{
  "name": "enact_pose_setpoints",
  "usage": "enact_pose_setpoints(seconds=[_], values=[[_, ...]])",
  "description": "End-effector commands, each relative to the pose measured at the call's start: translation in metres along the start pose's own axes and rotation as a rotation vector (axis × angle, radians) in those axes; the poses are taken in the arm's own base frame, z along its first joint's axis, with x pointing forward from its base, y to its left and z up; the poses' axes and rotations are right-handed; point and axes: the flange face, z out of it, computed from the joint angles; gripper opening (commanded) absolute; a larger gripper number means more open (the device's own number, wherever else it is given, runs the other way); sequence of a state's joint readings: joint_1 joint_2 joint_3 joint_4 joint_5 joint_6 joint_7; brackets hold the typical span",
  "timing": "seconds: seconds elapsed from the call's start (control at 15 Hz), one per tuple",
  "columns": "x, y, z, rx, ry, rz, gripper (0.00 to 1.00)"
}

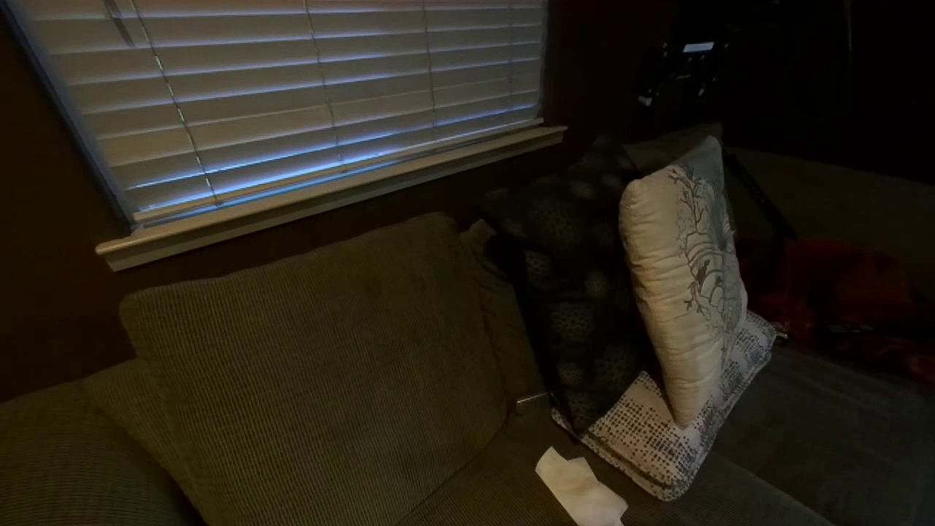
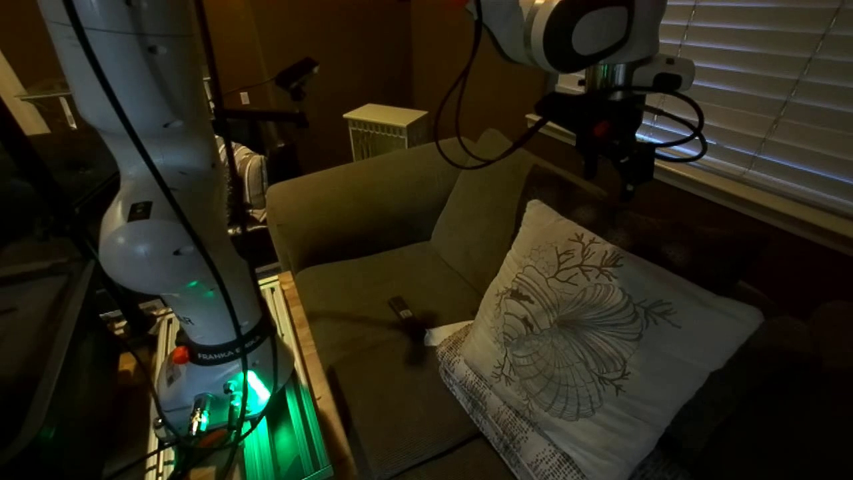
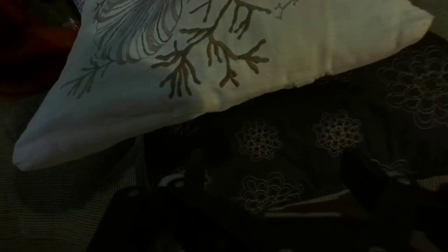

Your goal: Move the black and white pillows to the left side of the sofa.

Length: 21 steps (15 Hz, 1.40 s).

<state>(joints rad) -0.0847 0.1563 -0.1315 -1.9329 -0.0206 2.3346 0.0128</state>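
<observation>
The cream-white pillow (image 1: pixel 679 292) with its branch and shell print leans upright on the sofa (image 1: pixel 314 365); it also shows in an exterior view (image 2: pixel 580 333) and in the wrist view (image 3: pixel 297 45). The black speckled pillow (image 1: pixel 577 314) stands behind it, nearer the wall, and partly shows in the wrist view (image 3: pixel 294 154). Both rest on the right part of the sofa in an exterior view. My gripper (image 2: pixel 608 179) hangs above the pillows near the window. In the wrist view its dark fingers (image 3: pixel 274 168) are spread apart over the black pillow, with nothing held between them.
A flat grey-patterned pillow (image 1: pixel 635 431) lies under the two pillows. White paper (image 1: pixel 581 486) and a dark remote-like object (image 2: pixel 401 309) lie on the seat. A red cloth (image 1: pixel 840 285) lies beyond the pillows. The windowsill (image 1: pixel 336 197) runs behind the sofa back.
</observation>
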Motion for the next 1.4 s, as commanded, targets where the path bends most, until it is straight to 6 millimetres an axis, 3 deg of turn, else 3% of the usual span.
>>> enact_pose_setpoints(seconds=[0.0,1.07,1.33], values=[[0.007,-0.002,0.014,0.017,-0.013,-0.010,1.00],[0.081,-0.049,0.085,0.108,0.027,0.051,1.00],[0.092,-0.059,0.105,0.079,-0.014,0.087,1.00]])
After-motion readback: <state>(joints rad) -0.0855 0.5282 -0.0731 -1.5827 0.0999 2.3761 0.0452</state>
